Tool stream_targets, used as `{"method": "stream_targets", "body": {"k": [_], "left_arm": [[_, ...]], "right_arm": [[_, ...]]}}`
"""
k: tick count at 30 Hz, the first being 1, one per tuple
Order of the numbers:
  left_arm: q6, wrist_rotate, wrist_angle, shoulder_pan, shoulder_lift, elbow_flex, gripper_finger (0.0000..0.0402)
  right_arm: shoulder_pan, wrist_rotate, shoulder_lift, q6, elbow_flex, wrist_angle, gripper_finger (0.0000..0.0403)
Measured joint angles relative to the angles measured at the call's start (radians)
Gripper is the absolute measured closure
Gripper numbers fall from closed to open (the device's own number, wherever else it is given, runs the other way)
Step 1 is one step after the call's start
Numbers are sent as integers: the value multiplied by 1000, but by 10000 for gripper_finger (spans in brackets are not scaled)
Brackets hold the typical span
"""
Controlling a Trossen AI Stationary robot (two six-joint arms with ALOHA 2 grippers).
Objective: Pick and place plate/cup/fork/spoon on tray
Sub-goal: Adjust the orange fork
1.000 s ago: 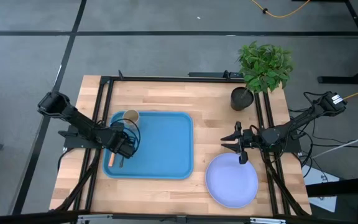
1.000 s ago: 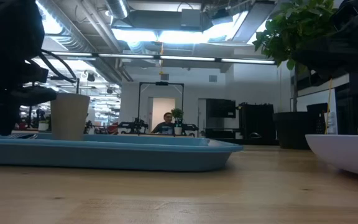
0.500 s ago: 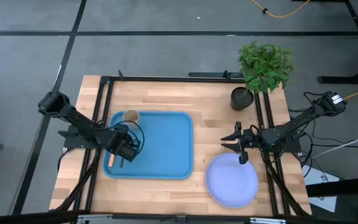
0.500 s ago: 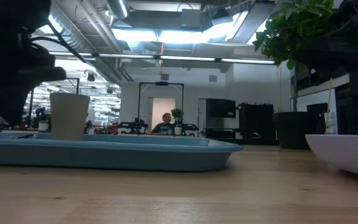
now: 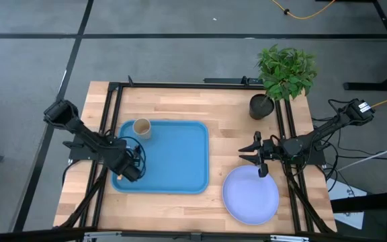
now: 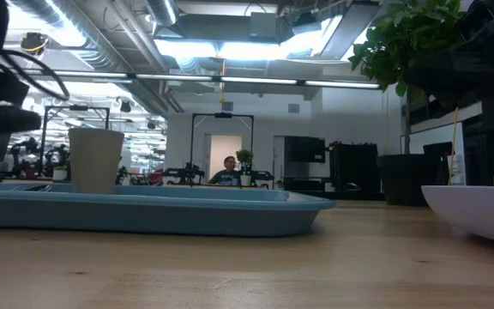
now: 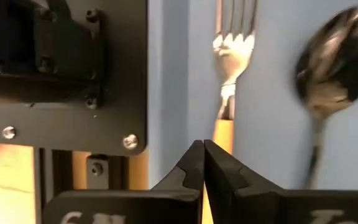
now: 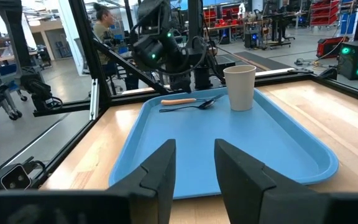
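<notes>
The blue tray (image 5: 180, 158) lies on the table's left half. The tan cup (image 5: 142, 128) stands upright in its far left corner. The fork (image 7: 227, 56) with its orange handle and the dark spoon (image 7: 328, 62) lie side by side on the tray floor near its left rim; they also show in the right wrist view, the fork (image 8: 179, 101) beyond the spoon (image 8: 188, 107). My left gripper (image 7: 202, 152) is shut and empty, raised above the fork's handle. The lavender plate (image 5: 250, 195) rests on the table at the near right. My right gripper (image 8: 194, 168) is open and empty, just past the plate's far rim.
A black pot with a green plant (image 5: 262, 106) stands at the table's far right. Black frame rails (image 5: 109, 121) run along the table's left and right sides. Bare wood (image 5: 230, 128) lies between tray and plant.
My left gripper has moved toward the table's near edge and a little to the left, along the tray's left side. The cup, tray and plate have stayed where they were.
</notes>
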Motion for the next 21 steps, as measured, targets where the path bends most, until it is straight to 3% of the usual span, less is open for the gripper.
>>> {"method": "stream_targets", "body": {"k": [10, 21], "left_arm": [[-5, -3, 59, -18, 161, 0, 402], [21, 1, 116, -18, 192, 1, 402]], "right_arm": [[0, 0, 0, 3, 0, 1, 288], [0, 0, 0, 3, 0, 5, 288]]}}
